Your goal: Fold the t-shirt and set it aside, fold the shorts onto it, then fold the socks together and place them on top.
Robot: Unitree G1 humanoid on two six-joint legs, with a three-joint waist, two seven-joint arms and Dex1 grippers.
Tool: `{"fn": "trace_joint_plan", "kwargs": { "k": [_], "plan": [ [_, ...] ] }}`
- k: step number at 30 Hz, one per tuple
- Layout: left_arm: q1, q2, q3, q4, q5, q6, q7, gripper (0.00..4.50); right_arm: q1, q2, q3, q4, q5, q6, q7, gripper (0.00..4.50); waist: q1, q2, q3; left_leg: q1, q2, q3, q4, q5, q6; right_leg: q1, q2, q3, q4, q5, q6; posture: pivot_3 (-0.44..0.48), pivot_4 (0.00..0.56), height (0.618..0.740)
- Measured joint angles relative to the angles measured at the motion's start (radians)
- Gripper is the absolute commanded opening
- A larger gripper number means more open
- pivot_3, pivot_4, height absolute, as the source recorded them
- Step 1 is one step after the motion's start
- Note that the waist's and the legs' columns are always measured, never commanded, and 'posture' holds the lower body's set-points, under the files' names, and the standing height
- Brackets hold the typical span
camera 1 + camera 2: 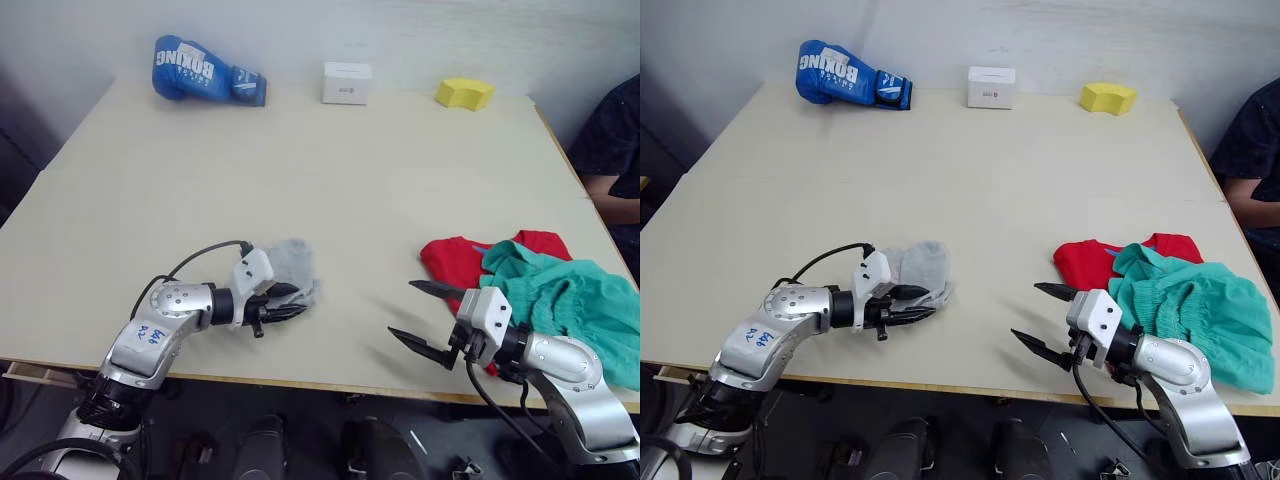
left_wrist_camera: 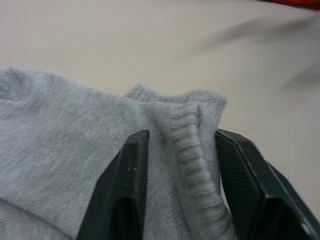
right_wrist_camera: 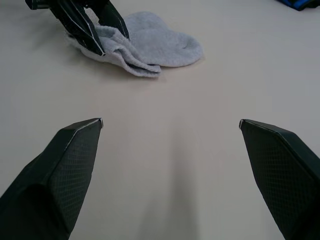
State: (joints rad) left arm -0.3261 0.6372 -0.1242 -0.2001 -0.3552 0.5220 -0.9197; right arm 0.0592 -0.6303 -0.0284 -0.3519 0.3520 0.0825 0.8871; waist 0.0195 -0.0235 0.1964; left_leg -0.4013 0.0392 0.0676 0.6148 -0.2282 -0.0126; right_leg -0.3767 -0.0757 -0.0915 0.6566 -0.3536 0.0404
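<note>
Looks like a robot lab or test room, not a home. Large plain beige table (image 1: 330,190) pushed against a bare white wall (image 1: 420,30), nothing domestic around it. Mixed props lined along the far edge: blue boxing glove (image 1: 205,72) at far left, small white box (image 1: 346,82) in the middle, yellow block (image 1: 464,94) to the right. Laundry laid out near as test pieces: grey socks (image 1: 290,270) near left, red t-shirt (image 1: 470,258) and teal shorts (image 1: 565,300) near right. Seated person (image 1: 615,150) at the right edge, close to the table.
</note>
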Motion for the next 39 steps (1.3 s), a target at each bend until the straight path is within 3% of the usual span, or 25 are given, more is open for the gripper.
{"fn": "trace_joint_plan", "kwargs": {
  "k": [2, 5, 8, 12, 15, 19, 23, 33, 35, 39],
  "plan": [
    [0.004, 0.018, 0.038, 0.017, -0.039, -0.039, -0.071, 3.57, -0.022, 0.012, 0.032, 0.000, -0.009, 0.008, 0.000, 4.50, -0.003, 0.000, 0.000, 0.000, 0.001, 0.000, 0.000, 0.000, 0.000, 0.000, 0.000, 0.000, 0.000, 0.000, 0.000, 0.000, 0.150, 0.740],
    [-0.032, 0.057, 0.136, 0.110, -0.110, -0.089, -0.163, 3.57, -0.111, 0.061, 0.126, 0.000, -0.037, 0.033, -0.007, 4.50, -0.010, 0.000, 0.000, 0.001, 0.002, 0.000, 0.000, 0.001, -0.001, 0.000, 0.002, -0.001, 0.000, 0.001, -0.002, 0.000, 0.150, 0.740],
    [-0.130, 0.102, 0.191, 0.302, -0.063, -0.173, -0.151, 3.57, -0.175, 0.106, 0.223, 0.014, -0.099, 0.036, -0.017, 4.50, -0.009, 0.000, 0.000, 0.001, 0.003, -0.001, 0.000, 0.002, -0.001, 0.000, 0.003, -0.001, 0.000, 0.002, -0.003, 0.000, 0.150, 0.740],
    [-0.229, 0.093, 0.179, 0.532, 0.045, -0.277, -0.113, 3.57, -0.244, 0.173, 0.329, 0.130, -0.215, -0.009, -0.048, 4.50, -0.006, 0.000, 0.000, -0.001, 0.002, 0.000, 0.000, 0.001, 0.000, -0.001, 0.002, -0.001, -0.002, 0.002, -0.002, 0.000, 0.150, 0.740],
    [-0.280, 0.057, 0.148, 0.661, 0.087, -0.301, -0.113, 3.57, -0.275, 0.250, 0.347, 0.234, -0.255, -0.059, -0.088, 4.50, -0.004, -0.001, 0.000, -0.004, 0.001, 0.001, 0.001, 0.001, 0.000, -0.002, 0.002, 0.000, -0.002, 0.002, -0.002, 0.000, 0.150, 0.740],
    [-0.335, 0.021, 0.122, 0.762, 0.109, -0.315, -0.134, 3.57, -0.325, 0.265, 0.358, 0.335, -0.315, -0.140, -0.109, 4.50, -0.011, -0.002, 0.001, -0.004, 0.001, 0.002, 0.003, 0.001, 0.000, -0.002, 0.002, -0.001, -0.001, 0.002, -0.001, 0.000, 0.150, 0.740],
    [-0.381, 0.000, 0.115, 0.835, 0.147, -0.317, -0.093, 3.61, -0.358, 0.290, 0.376, 0.389, -0.338, -0.175, -0.111, 3.62, -0.023, -0.003, 0.001, -0.003, 0.002, 0.001, 0.005, 0.001, 0.000, -0.002, 0.002, 0.000, 0.003, 0.002, -0.001, 0.000, 0.150, 0.740],
    [-0.360, -0.003, 0.106, 0.826, 0.164, -0.225, -0.103, 0.55, -0.415, 0.326, 0.393, 0.501, -0.341, -0.216, -0.075, 0.11, -0.039, -0.004, 0.000, -0.001, 0.004, 0.001, 0.007, 0.002, -0.001, -0.001, 0.003, 0.000, 0.006, 0.003, -0.002, 0.000, 0.150, 0.740],
    [-0.338, -0.002, 0.112, 0.790, 0.161, -0.202, -0.102, 0.02, -0.418, 0.328, 0.393, 0.506, -0.337, -0.220, -0.066, 0.00, -0.044, -0.004, 0.000, -0.001, 0.004, 0.001, 0.007, 0.002, -0.001, -0.001, 0.003, 0.000, 0.006, 0.003, -0.002, 0.000, 0.150, 0.740],
    [-0.269, 0.003, 0.138, 0.671, 0.141, -0.135, -0.085, 0.02, -0.424, 0.318, 0.389, 0.518, -0.326, -0.239, -0.041, 0.00, -0.047, -0.004, 0.000, -0.001, 0.004, 0.001, 0.007, 0.002, -0.001, -0.001, 0.003, 0.001, 0.005, 0.003, -0.002, 0.000, 0.150, 0.740]
  ]
}}
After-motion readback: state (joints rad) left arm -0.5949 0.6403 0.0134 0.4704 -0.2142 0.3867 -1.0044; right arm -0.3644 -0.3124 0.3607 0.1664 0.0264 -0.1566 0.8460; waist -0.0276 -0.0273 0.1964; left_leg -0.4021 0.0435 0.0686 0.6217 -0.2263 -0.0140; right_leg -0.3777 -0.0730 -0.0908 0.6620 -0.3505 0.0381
